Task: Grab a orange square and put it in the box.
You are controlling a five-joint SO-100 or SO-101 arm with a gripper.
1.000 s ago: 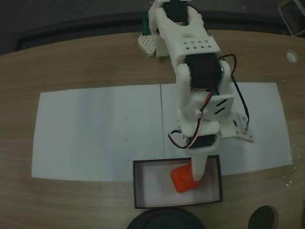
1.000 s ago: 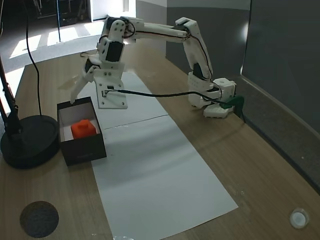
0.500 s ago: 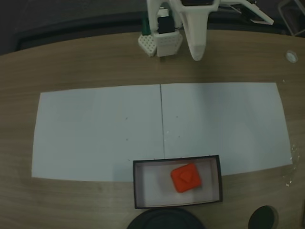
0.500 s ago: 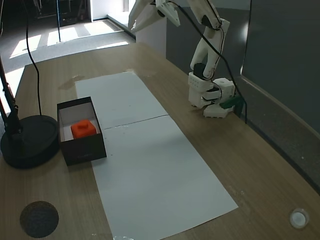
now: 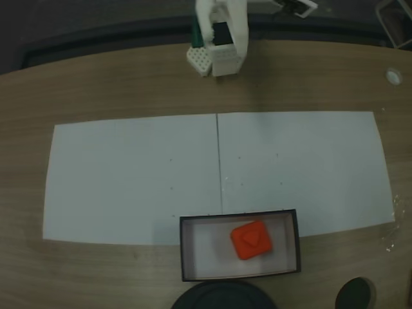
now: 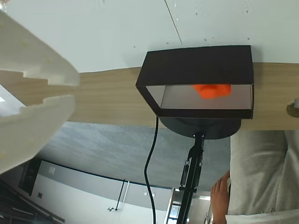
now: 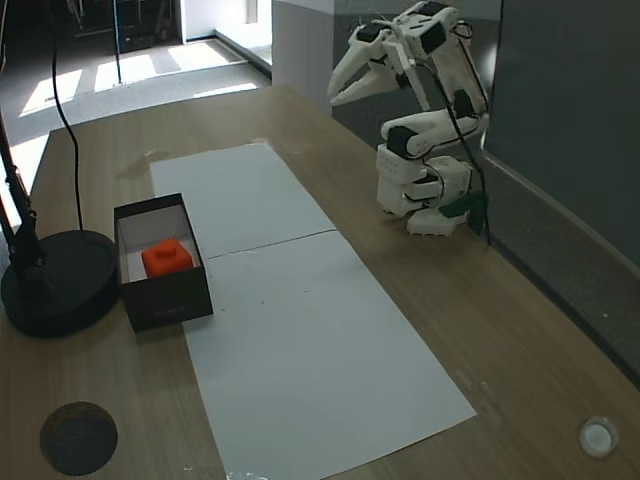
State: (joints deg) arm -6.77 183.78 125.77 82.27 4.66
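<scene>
- Orange square (image 5: 252, 239) lies inside the box (image 5: 187, 251), right of centre in a fixed view; its triangular mark faces up.
- Gripper (image 7: 335, 91) is raised above the arm base (image 7: 420, 190), jaws slightly parted, holding nothing, well apart from the box.
- Wrist view adds a person's hand (image 6: 219, 198) beyond the lamp base (image 6: 201, 127).

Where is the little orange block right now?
The orange square lies inside the box, toward its right half in a fixed view from above, near the round black base. The gripper is far away.
</scene>
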